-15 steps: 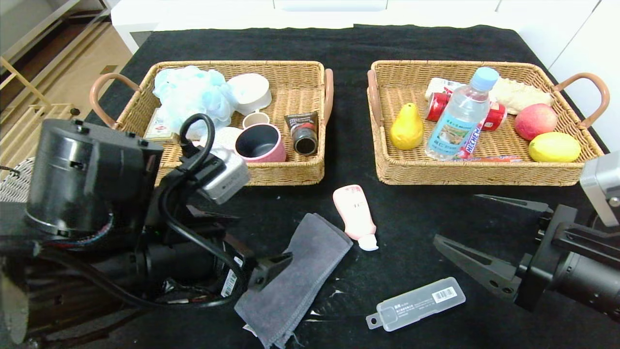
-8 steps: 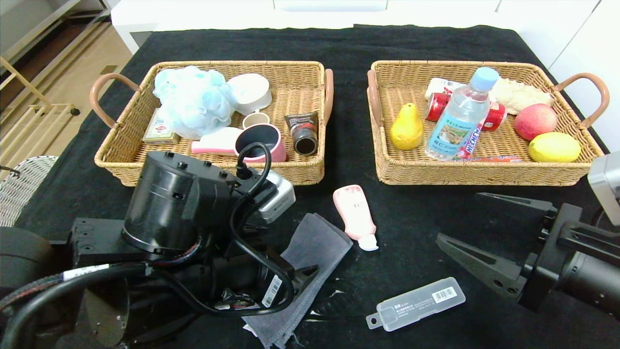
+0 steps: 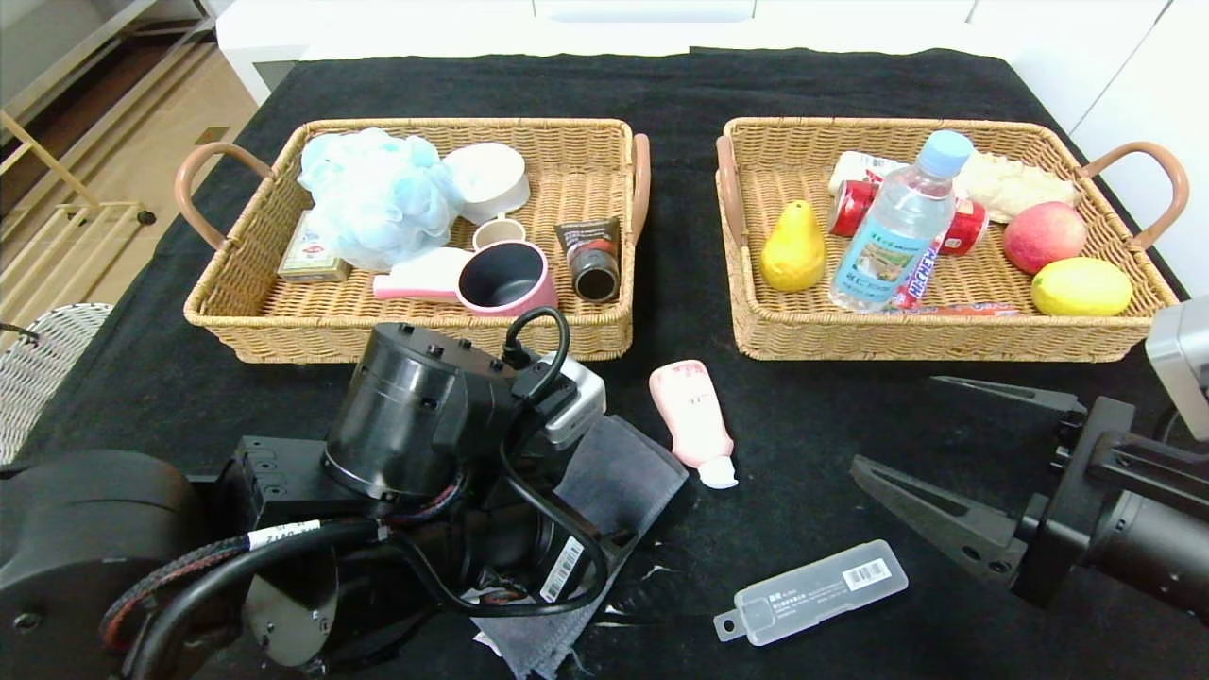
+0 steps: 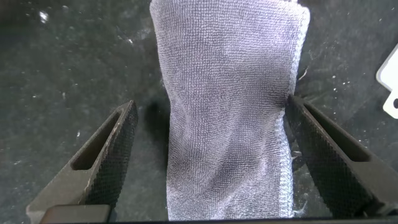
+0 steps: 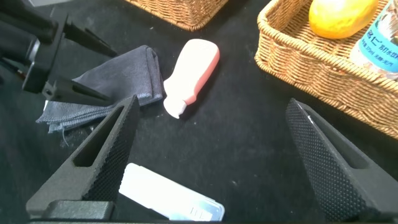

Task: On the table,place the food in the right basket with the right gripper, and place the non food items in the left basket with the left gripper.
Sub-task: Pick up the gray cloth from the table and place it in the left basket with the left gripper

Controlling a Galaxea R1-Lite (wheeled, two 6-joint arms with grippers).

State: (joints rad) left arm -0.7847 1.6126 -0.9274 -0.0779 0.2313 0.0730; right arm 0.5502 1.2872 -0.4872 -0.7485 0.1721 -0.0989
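Left hand point(image 4: 205, 155) is spread wide, straddling the grey towel point(image 4: 230, 106) on the black surface point(image 3: 812, 444) in front of the left basket point(image 3: 283, 326). Judgement: lower squarely and close across the narrow width — one finger point(image 4: 99, 162) stands clear of the cloth, the other touches its edge. The towel's long axis runs toward the baskets, between the fingers. Right hand point(image 3: 945, 472) idles, likewise spread — near the plastic case point(image 3: 812, 591).

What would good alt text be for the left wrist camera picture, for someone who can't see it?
Seen from the wrist, the open left gripper straddles a folded grey towel lying on the black table, one textured black finger on each side. A corner of a clear plastic case shows at the picture's edge.
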